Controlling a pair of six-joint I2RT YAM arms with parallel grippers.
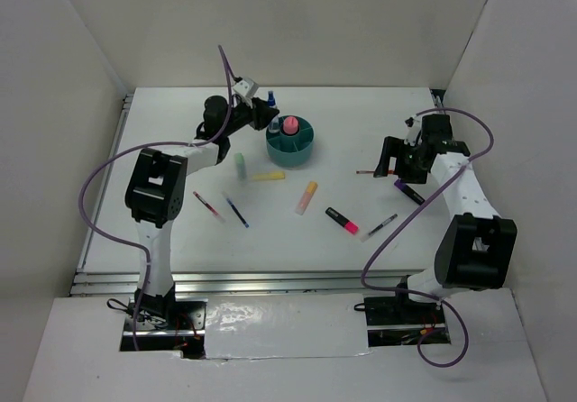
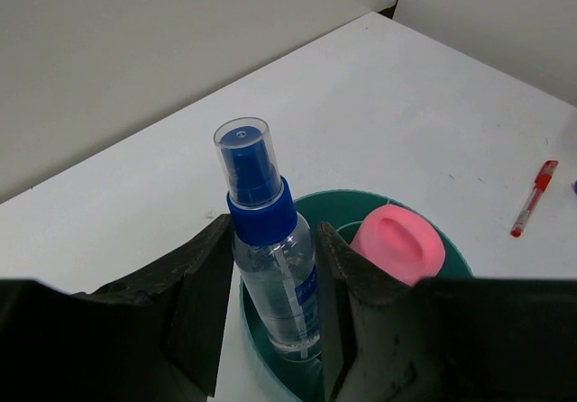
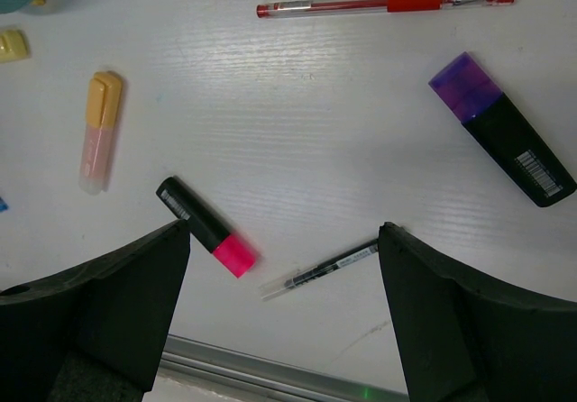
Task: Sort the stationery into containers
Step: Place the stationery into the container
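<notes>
1. Left gripper [image 2: 273, 280] sits right up at the lens, jaws pinched narrow on the spray bottle [image 2: 269, 249], one finger on each side of its clear body
2. Table [image 3: 297, 123] carries the loose stationery, scattered on the white top
3. Teal organizer [image 2: 361, 198] sits directly under that left gripper, with a pink item [image 2: 397, 249] poking out of its central cup
4. Right gripper [image 3: 284, 240] hangs wide open and empty above the table
5. Spray bottle stands upright, long axis vertical, its base down inside an outer compartment beside the cup. Whether it touches the floor I cannot tell, so I'd judge a straight-down release is the call
6. Pink-tipped marker [image 3: 206, 226] lies slantwise close to one finger of the right gripper
7. Black pen [image 3: 325, 267] lies between the fingers, so the right arm is the nearer one for both
</notes>
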